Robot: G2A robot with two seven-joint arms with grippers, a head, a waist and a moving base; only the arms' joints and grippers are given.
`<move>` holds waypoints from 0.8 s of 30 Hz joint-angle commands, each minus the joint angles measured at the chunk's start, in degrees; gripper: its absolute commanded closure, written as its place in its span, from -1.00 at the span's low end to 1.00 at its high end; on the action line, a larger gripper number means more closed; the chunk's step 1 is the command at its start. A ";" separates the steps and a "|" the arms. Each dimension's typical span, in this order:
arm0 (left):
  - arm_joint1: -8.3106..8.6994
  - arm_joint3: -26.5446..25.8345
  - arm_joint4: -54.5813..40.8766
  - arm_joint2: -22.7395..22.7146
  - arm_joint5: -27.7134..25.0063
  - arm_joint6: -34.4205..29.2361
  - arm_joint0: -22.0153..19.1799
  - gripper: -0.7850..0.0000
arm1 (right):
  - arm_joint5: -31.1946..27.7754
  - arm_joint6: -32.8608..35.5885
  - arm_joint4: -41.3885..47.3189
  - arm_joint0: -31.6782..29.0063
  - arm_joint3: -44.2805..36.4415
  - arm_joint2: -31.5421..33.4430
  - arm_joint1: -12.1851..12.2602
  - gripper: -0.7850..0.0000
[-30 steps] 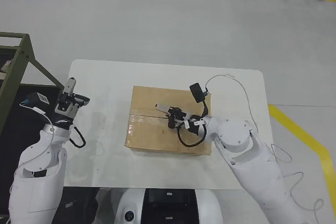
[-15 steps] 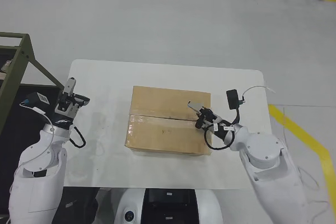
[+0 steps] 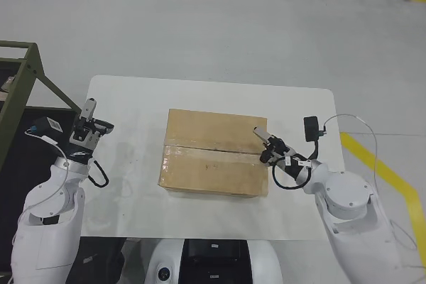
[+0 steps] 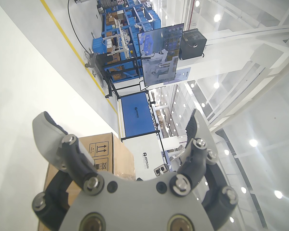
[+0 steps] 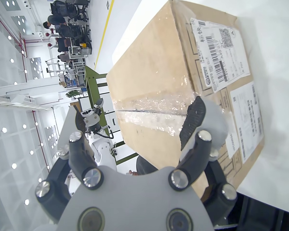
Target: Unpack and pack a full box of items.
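Observation:
A brown cardboard box [image 3: 211,151] lies in the middle of the white table [image 3: 135,96], its top seam sealed with clear tape [image 5: 149,115]. White shipping labels [image 5: 219,56] cover its right end face. My right gripper [image 3: 263,137] hovers at the box's right edge, by the end of the taped seam, open and holding nothing; in the right wrist view its gripper [image 5: 137,123] frames the tape. My left gripper [image 3: 89,116] stands open and empty over the table's left edge, well clear of the box [image 4: 110,155].
A green metal frame [image 3: 18,78] with a black surface stands just left of the table. A thin white cable [image 3: 362,121] loops off the right arm past the table's right edge. A yellow floor line [image 3: 387,174] runs at the right.
My right gripper has drawn back rightward from over the middle of the box top to its right edge, and its cable swung out right. The left arm has kept still.

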 commanded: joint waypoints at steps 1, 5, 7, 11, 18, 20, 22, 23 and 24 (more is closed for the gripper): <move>0.00 0.00 0.00 0.00 0.00 0.00 0.00 -1.00 | -0.17 -0.04 0.37 0.40 0.54 -0.14 0.02 -1.00; 0.00 0.00 0.00 0.00 0.00 0.00 0.00 -1.00 | -0.55 -0.10 1.41 1.36 1.66 -0.48 0.02 -1.00; 0.00 0.00 0.00 0.00 0.00 0.00 0.00 -1.00 | -0.95 -0.25 1.95 1.83 1.97 -0.54 0.03 -1.00; 0.00 0.00 0.00 0.00 0.00 0.00 0.00 -1.00 | -1.14 -0.45 2.65 2.72 2.42 -0.69 0.07 -1.00; 0.00 0.00 0.00 0.00 0.00 0.00 0.00 -1.00 | -1.55 0.23 3.73 5.39 4.83 -2.49 0.01 -1.00; 0.00 0.00 0.00 0.00 0.00 0.00 0.00 -1.00 | -1.72 0.82 3.90 6.44 5.73 -3.77 -0.06 -1.00; 0.00 0.00 0.00 0.00 0.00 0.00 0.00 -1.00 | -1.85 1.41 3.80 7.71 6.67 -5.45 -0.18 -1.00; 0.00 0.00 0.00 0.00 0.00 0.00 0.00 -1.00 | -2.09 1.71 4.12 8.37 7.17 -6.34 -0.28 -1.00; 0.00 0.00 0.00 0.00 0.00 0.00 0.00 -1.00 | -2.27 2.04 4.20 9.12 7.79 -7.27 -0.37 -1.00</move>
